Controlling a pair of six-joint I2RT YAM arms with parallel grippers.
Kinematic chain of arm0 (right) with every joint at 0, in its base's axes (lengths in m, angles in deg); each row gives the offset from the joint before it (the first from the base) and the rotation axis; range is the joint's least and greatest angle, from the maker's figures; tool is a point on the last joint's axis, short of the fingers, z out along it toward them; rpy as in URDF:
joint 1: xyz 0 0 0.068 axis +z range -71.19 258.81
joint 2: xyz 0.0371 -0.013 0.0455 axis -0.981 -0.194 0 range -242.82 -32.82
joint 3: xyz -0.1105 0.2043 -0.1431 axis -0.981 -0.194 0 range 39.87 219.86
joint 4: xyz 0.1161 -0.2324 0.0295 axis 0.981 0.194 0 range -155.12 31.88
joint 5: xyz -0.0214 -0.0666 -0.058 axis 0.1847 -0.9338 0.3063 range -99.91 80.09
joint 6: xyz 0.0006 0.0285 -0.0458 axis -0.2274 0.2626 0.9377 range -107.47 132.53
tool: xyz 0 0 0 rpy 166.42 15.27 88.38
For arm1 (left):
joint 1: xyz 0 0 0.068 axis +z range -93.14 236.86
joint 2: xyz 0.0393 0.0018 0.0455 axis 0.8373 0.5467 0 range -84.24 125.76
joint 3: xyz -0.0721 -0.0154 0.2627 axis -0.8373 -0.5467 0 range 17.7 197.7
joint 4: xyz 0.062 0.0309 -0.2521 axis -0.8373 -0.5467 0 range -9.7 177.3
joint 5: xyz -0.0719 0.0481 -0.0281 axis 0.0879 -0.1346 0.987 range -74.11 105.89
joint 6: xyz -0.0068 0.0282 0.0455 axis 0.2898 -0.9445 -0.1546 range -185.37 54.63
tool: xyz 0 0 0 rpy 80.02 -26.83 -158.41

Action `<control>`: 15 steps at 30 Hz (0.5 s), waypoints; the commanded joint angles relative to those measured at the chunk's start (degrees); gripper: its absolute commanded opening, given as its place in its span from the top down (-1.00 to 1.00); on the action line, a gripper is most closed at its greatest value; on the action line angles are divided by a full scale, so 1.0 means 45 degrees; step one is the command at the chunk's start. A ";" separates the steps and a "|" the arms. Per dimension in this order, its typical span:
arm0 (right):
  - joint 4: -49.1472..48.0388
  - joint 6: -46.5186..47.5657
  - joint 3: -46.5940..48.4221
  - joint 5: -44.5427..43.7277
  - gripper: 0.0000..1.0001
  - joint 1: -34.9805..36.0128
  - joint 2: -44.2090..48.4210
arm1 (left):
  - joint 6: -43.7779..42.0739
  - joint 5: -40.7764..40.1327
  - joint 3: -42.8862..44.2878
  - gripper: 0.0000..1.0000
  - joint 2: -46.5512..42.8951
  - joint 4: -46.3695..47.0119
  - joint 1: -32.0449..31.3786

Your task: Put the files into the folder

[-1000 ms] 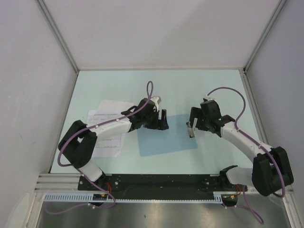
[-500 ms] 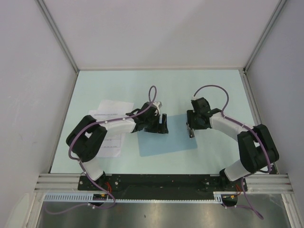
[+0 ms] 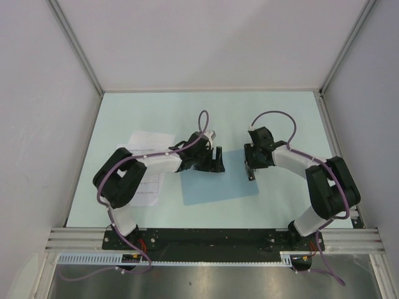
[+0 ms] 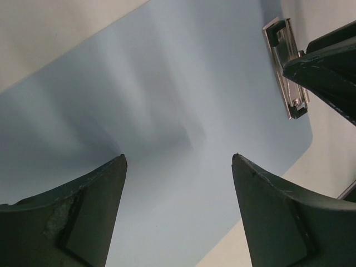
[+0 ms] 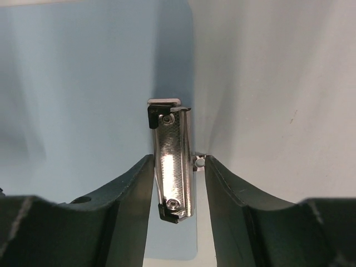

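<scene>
Mint tabletop (image 3: pixel 156 112) bears folder (image 3: pixel 218 187); right gripper (image 5: pixel 178 158) nears its clip (image 5: pixel 173 167) (left gripper (image 4: pixel 178 157) agape)

The left arm (image 3: pixel 149 166) and right arm (image 3: pixel 293 164) bend outward at the elbows, forearms reaching inward, wrists low and near each other. The left gripper (image 4: pixel 178 157) is spread wide. The right gripper (image 5: pixel 179 157) is narrowed, not yet pinching a metal clip (image 5: pixel 173 167).

We are seeing the right gripper (image 5: pixel 178 160) at a shiny metal clip (image 5: pixel 171 139) with its dark jaws part open; the clip is lying along the right edge of the pale-blue folder (image 5: pixel 83 83), beside the pale tabletop (image 5: pixel 278 83).
</scene>
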State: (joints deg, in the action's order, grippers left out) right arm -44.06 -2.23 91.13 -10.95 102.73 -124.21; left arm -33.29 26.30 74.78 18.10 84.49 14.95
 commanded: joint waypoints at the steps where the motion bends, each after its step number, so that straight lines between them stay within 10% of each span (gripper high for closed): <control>1: -0.0110 -0.0098 0.0502 -0.0900 0.11 0.0269 -0.0275 | 0.0098 0.0166 0.0167 -0.66 0.0403 0.0213 0.0017; 15: 0.0903 -0.0859 0.0502 -0.2716 0.23 -0.0119 -0.0667 | -0.0428 -0.0634 0.0226 -0.69 -0.3050 -0.1833 0.0036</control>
State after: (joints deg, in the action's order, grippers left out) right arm -43.75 -4.20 92.29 -16.88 104.33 -126.73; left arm -33.62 26.13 75.24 13.34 79.99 14.95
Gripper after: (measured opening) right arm 0.409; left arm 0.843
